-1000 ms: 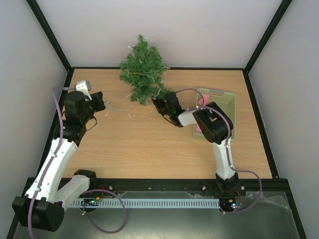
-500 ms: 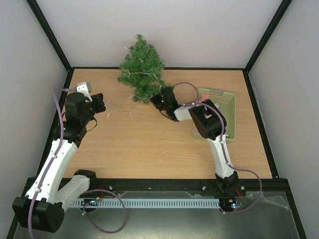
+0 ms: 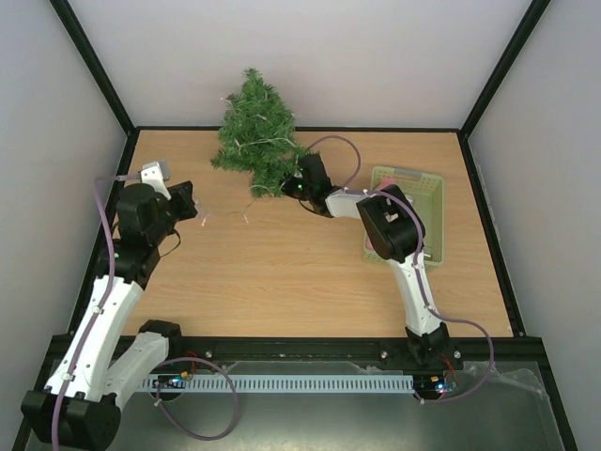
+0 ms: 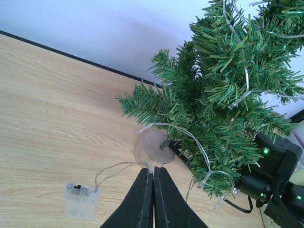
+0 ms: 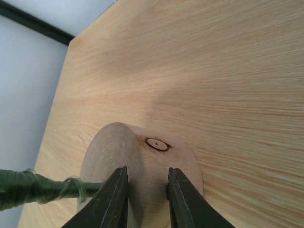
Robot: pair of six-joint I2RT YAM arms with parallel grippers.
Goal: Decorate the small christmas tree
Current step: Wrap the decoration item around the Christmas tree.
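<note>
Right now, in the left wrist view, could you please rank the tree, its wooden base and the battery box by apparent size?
1. tree, clearly largest.
2 and 3. wooden base and battery box look alike; the box sits nearer the camera, so I leave them unranked.

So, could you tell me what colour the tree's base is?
The base is pale wood, clearest in the right wrist view.

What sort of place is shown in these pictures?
Most likely a robot test cell: a wooden table closed in by plain white panels, with a left arm and a right arm bolted at its near edge. The small christmas tree, its light string and a green basket look like props.
</note>
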